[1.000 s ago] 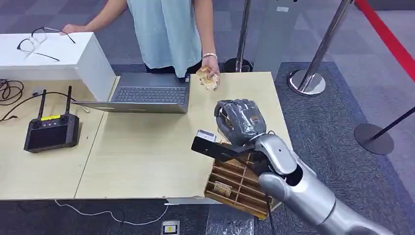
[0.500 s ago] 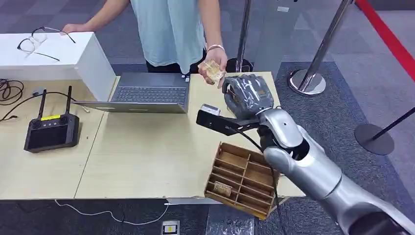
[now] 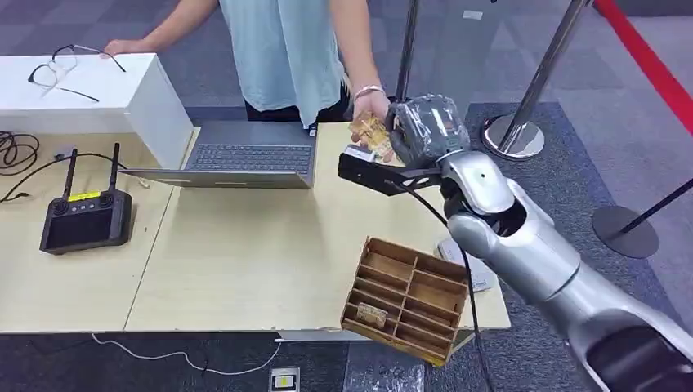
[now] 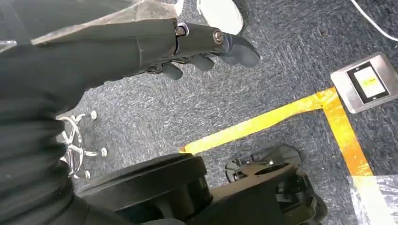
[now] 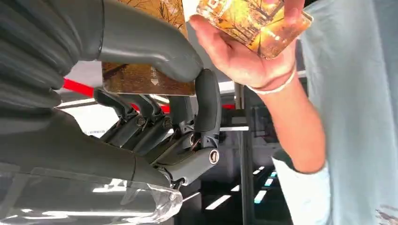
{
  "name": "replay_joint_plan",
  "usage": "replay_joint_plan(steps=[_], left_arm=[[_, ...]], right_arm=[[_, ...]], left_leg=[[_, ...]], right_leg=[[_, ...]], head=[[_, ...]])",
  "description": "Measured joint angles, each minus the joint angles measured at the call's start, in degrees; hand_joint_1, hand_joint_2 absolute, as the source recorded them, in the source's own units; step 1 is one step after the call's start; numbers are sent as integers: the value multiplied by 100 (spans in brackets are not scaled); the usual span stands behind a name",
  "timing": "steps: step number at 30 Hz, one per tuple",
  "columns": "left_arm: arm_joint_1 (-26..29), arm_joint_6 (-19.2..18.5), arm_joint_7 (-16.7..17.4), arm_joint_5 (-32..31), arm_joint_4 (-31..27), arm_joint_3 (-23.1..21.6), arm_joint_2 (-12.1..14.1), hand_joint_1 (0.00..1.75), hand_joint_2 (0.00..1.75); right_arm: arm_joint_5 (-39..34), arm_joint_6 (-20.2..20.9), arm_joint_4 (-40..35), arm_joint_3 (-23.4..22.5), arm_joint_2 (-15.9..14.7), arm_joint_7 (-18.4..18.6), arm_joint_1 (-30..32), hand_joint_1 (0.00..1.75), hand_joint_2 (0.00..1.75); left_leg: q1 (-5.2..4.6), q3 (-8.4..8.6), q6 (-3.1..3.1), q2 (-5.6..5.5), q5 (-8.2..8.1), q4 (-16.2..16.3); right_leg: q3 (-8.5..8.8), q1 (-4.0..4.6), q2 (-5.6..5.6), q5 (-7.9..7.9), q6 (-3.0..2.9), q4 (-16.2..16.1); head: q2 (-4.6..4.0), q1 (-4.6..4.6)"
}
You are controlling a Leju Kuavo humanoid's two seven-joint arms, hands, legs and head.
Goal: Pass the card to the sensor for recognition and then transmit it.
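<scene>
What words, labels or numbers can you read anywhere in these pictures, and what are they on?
Nothing can be read for certain.
Card held by the right hand: small print, too blurred.
Cards in the person's hand: partial pale lettering, unreadable.
Yellow label on the remote controller: too small.
Floor plate label: blurred.

Right hand (image 3: 421, 126) covers most of its card (image 5: 148, 77) in head view; wrist view cuts that card at the picture's top edge, thumb (image 5: 141, 44) across it. Person's card (image 5: 256, 23) also cut off, print illegible. Left hand (image 4: 187, 42): fingertips partly hidden behind the palm.
</scene>
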Motion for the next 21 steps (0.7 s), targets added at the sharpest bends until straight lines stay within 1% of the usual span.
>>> replay_joint_plan(steps=[10, 21], left_arm=[[-4, -18, 28, -20, 0, -35, -9, 0, 175], [-5, -15, 28, 0, 0, -79, -9, 0, 175]], right_arm=[[7, 90, 297, 120, 9, 4, -280, 175, 175], [35, 109, 570, 293, 118, 11, -351, 175, 175]], left_leg=[[0, -2, 0, 0, 0, 0], [0, -3, 0, 0, 0, 0]], right_leg=[[-1, 0, 0, 0, 0, 0], [-2, 0, 0, 0, 0, 1]], head=[[0, 0], [0, 0]])
